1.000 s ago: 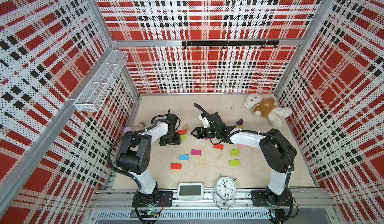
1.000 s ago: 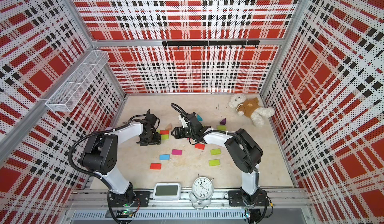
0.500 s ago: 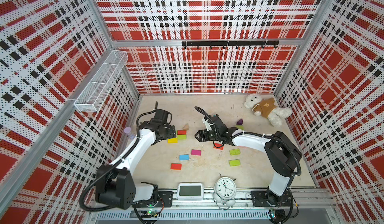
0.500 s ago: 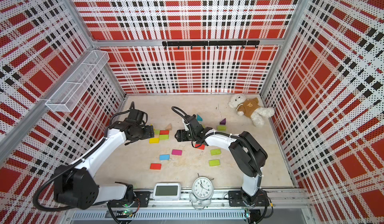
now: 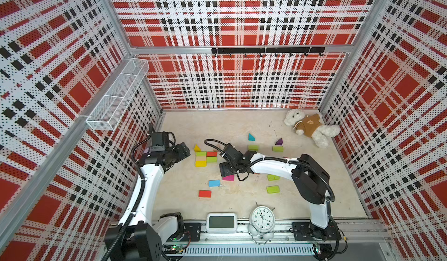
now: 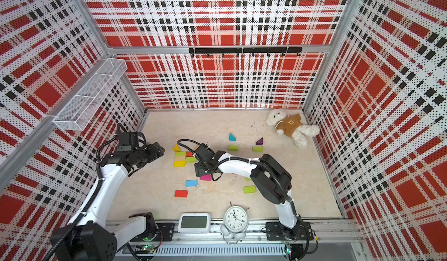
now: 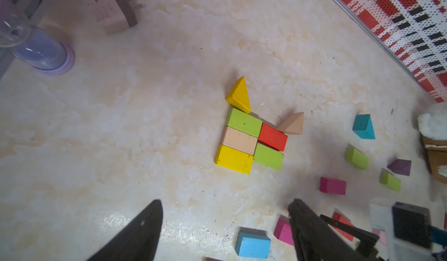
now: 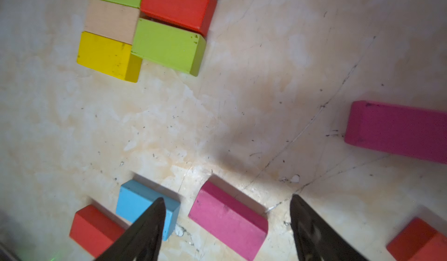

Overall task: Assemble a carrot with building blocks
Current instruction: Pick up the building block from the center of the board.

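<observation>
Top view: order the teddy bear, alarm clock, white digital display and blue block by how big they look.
1. teddy bear, clearly largest
2. alarm clock and white digital display: about alike, so not ranked against each other
3. blue block, smallest

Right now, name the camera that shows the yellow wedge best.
The left wrist view: the yellow wedge is large, sharp and unblocked there. Both top views show it only as a tiny triangle. The right wrist view misses it.
</observation>
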Robot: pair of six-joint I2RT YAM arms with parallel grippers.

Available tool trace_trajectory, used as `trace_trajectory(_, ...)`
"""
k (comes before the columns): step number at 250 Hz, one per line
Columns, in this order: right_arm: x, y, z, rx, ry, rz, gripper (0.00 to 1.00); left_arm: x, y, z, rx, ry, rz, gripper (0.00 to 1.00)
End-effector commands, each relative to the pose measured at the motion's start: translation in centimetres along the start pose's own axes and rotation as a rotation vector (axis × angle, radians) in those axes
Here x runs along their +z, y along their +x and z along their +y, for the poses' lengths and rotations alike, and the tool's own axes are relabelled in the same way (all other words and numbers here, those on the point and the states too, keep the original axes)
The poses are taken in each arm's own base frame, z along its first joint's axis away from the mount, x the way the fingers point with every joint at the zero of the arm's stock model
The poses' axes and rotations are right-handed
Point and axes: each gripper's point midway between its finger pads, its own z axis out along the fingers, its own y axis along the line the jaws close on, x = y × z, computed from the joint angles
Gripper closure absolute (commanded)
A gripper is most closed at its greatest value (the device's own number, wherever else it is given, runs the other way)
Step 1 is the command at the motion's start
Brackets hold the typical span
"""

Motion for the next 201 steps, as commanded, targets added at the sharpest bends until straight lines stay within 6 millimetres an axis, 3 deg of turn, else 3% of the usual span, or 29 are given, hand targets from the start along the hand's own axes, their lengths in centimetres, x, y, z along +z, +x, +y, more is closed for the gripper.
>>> trace_trajectory(1,0.3,1.2,-1.6,0.035,0.117,0.043,0.18,0.2,0.0,-1.1,0.008,0.077,0.004,0.16)
trace_trajectory(93,1.7,3.5,-1.0,0.110,0.167,0.119,0.17,-1.0,-0.3,-1.4,0.015,0.139,-0.007,0.15)
trace_trajectory(177,2.1,3.4,0.1,0.148,0.164,0.113,0.19,-1.3,-0.2,-1.4,0.012,0.191,0.006,0.15)
trace_trajectory(201,2.2,3.6,0.2,0.148,0.177,0.118,0.25,-1.4,-0.3,-1.3,0.007,0.202,0.006,0.15)
